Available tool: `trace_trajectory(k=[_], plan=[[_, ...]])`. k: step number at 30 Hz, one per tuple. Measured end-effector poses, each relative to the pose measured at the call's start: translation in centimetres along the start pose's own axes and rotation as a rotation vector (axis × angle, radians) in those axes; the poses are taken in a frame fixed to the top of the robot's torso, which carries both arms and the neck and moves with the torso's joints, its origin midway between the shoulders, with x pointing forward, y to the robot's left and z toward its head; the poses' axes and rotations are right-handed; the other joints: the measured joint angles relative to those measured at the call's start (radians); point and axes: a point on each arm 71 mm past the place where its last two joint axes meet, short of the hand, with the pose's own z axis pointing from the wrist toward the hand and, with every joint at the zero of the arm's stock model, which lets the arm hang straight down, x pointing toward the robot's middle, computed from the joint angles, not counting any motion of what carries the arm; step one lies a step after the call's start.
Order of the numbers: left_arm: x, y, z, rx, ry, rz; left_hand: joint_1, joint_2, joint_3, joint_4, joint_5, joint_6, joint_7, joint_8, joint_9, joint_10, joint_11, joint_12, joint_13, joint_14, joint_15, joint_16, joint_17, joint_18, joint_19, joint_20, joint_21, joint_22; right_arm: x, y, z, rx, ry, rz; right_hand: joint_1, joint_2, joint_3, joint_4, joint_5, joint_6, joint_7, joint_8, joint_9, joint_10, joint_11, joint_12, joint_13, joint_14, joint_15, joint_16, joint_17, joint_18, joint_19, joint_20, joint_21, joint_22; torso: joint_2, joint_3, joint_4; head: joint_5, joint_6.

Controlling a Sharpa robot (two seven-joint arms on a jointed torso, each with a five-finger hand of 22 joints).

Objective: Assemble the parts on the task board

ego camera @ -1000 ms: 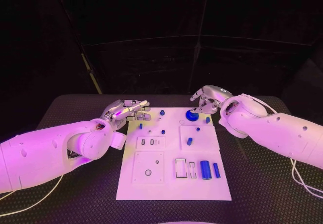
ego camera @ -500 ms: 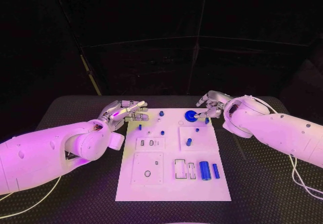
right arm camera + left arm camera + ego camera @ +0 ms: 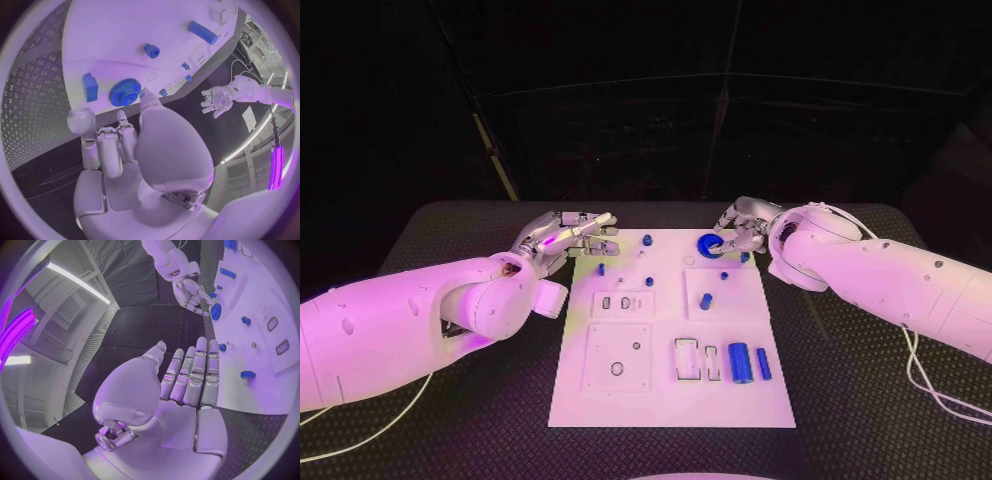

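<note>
The white task board (image 3: 672, 390) lies in the middle of the black table. A blue gear (image 3: 711, 247) sits at its far right end, with a small blue block (image 3: 744, 256) beside it. My right hand (image 3: 740, 225) hovers just behind the gear. The thumb tip is at the rim of the gear (image 3: 125, 92), while the fingers stay apart from it. My left hand (image 3: 567, 238) is off the board's far left corner, its fingers (image 3: 194, 375) straight and side by side with nothing in them.
Small blue pegs (image 3: 648, 240) (image 3: 602, 269) (image 3: 705, 301) stand on the board's far half. A thick blue cylinder (image 3: 740, 362) and a thin bar (image 3: 763, 364) lie near the front right beside empty slots (image 3: 687, 360). Both white forearms flank the board.
My right hand has come down and slightly left toward the gear. The gear has stayed in place. My left hand has barely moved.
</note>
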Motion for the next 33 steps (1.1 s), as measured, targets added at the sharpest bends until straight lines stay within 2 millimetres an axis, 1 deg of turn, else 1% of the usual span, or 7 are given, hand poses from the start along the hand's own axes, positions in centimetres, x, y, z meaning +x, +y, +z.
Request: trace_trajectory(k=[1, 7, 12, 13, 24, 31, 33], plan=[[0.0, 0.0, 0.0, 0.000, 0.000, 0.000, 0.000, 0.000, 0.001, -0.001, 0.000, 0.000, 0.000, 0.000, 0.000, 0.000, 0.000, 0.000, 0.000, 0.000, 0.000, 0.000, -0.001, 0.000, 0.000, 0.000, 0.000, -0.001, 0.0, 0.0, 0.0, 0.000, 0.001, -0.001, 0.000, 0.002, 0.000, 0.000, 0.000, 0.000, 0.000, 0.002, 0.000, 0.001, -0.001, 0.003, 0.000, 0.000, 0.000, 0.000, 0.000, -0.011, 0.000, 0.000, 0.004, 0.005, 0.000, 0.0000, 0.0000, 0.000, -0.001], [-0.1, 0.0, 0.0, 0.000, -0.001, 0.000, 0.000, 0.000, 0.001, -0.001, 0.000, 0.000, 0.000, 0.000, 0.000, 0.000, 0.000, 0.000, 0.000, 0.000, 0.000, 0.000, -0.001, 0.000, 0.000, 0.000, 0.000, -0.001, 0.2, 0.2, 0.2, 0.000, 0.011, -0.013, 0.015, 0.017, 0.006, -0.017, 0.000, 0.004, -0.004, 0.012, 0.000, 0.020, -0.002, 0.024, 0.000, 0.000, 0.000, 0.001, 0.000, -0.011, 0.041, 0.000, 0.047, 0.078, -0.001, 0.0004, 0.0000, -0.001, -0.003], [-0.1, 0.0, 0.0, 0.000, 0.000, 0.000, 0.000, 0.000, 0.001, -0.001, 0.000, 0.000, 0.000, 0.000, 0.000, 0.000, 0.000, 0.000, 0.000, 0.000, 0.000, 0.000, -0.001, 0.000, 0.000, 0.000, 0.000, -0.001, 0.4, 0.4, 0.3, -0.002, 0.023, -0.034, 0.023, 0.024, 0.009, -0.031, 0.000, 0.010, -0.004, 0.019, 0.000, 0.020, -0.002, 0.035, 0.000, 0.000, 0.000, 0.005, 0.000, -0.012, 0.043, 0.000, 0.054, 0.096, -0.001, 0.0008, -0.0006, -0.001, -0.005], [-0.1, 0.0, 0.0, 0.000, 0.000, 0.000, 0.000, 0.000, 0.001, -0.001, 0.000, 0.000, 0.000, 0.000, 0.000, 0.000, 0.000, 0.000, 0.000, 0.000, 0.000, 0.000, -0.001, 0.000, 0.000, 0.000, 0.000, -0.001, 0.4, 0.4, 0.3, -0.002, 0.025, -0.037, 0.027, 0.028, 0.011, -0.034, 0.000, 0.010, -0.004, 0.019, 0.000, 0.020, -0.002, 0.035, 0.000, 0.000, 0.000, 0.005, 0.000, -0.026, 0.043, 0.000, 0.055, 0.096, -0.001, 0.0009, -0.0007, -0.001, -0.006], [0.0, 0.0, 0.0, 0.000, 0.004, -0.001, 0.000, 0.000, 0.001, -0.001, 0.000, 0.000, 0.000, 0.000, 0.000, 0.000, 0.000, 0.000, 0.000, 0.000, 0.000, 0.000, -0.001, 0.000, 0.000, 0.000, 0.000, -0.001, 0.4, 0.7, 0.8, -0.001, 0.027, -0.069, 0.041, 0.043, 0.019, -0.055, 0.000, 0.022, -0.008, 0.026, 0.000, 0.020, -0.002, 0.046, 0.000, 0.000, 0.000, 0.005, 0.000, -0.026, 0.043, 0.000, 0.064, 0.107, -0.001, 0.0008, 0.0000, -0.002, -0.010], [0.0, 0.0, 0.0, 0.000, 0.005, -0.001, 0.000, 0.000, 0.001, -0.001, 0.000, 0.000, 0.000, 0.000, 0.000, 0.000, 0.000, 0.000, 0.000, 0.000, 0.000, 0.000, 0.000, 0.000, 0.000, 0.000, 0.000, -0.001, 0.6, 1.2, 0.9, -0.006, 0.023, -0.085, 0.041, 0.056, 0.031, -0.073, -0.007, 0.096, -0.021, 0.067, 0.008, 0.026, -0.012, 0.061, 0.000, 0.000, 0.000, 0.009, 0.000, -0.026, 0.050, -0.008, 0.074, 0.122, -0.001, 0.0008, 0.0000, 0.000, -0.012], [0.0, 0.0, 0.0, 0.000, 0.005, -0.002, 0.000, 0.000, 0.001, -0.001, 0.000, 0.000, 0.000, 0.000, 0.000, 0.000, 0.000, 0.000, 0.000, 0.000, 0.000, 0.000, -0.001, 0.000, 0.000, 0.000, 0.000, -0.001, 0.5, 1.2, 0.9, -0.006, 0.018, -0.092, 0.047, 0.062, 0.039, -0.081, -0.033, 0.122, -0.029, 0.078, 0.008, 0.023, -0.021, 0.066, 0.000, 0.001, -0.007, 0.009, 0.000, -0.026, 0.052, -0.010, 0.078, 0.126, -0.001, 0.0009, 0.0000, 0.000, -0.012]])
